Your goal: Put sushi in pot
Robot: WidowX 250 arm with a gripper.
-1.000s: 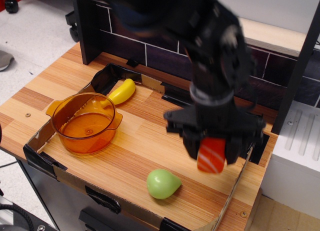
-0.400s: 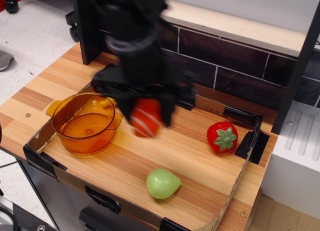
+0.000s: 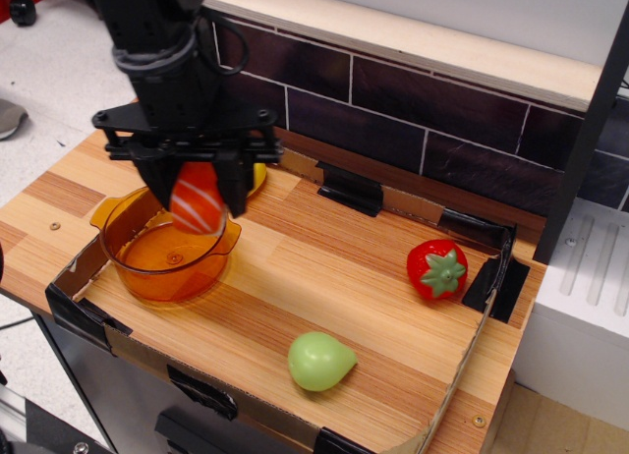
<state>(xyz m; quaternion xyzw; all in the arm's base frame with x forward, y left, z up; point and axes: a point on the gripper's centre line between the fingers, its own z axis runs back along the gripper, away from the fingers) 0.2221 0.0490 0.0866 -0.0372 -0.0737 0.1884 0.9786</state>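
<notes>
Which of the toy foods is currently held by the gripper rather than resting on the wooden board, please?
The sushi, orange-red with white stripes, is clamped in the gripper above the pot; the strawberry and green pear lie on the board.

One black tool (image 3: 197, 194) was in view, and one piece of sushi (image 3: 198, 198) sat between its jaws. There was one amber pot (image 3: 157, 262), with two small side handles. One red strawberry (image 3: 437, 268) lay on the wooden tabletop (image 3: 324, 287), and one green pear-shaped toy (image 3: 319, 361) lay nearer the front edge. One yellow banana-like toy (image 3: 257, 175) showed only as a sliver behind the tool. One low cardboard border (image 3: 462, 366) ran round the tabletop. Toy foods counted four in all: sushi, strawberry, green fruit, yellow fruit. Containers counted one.
</notes>
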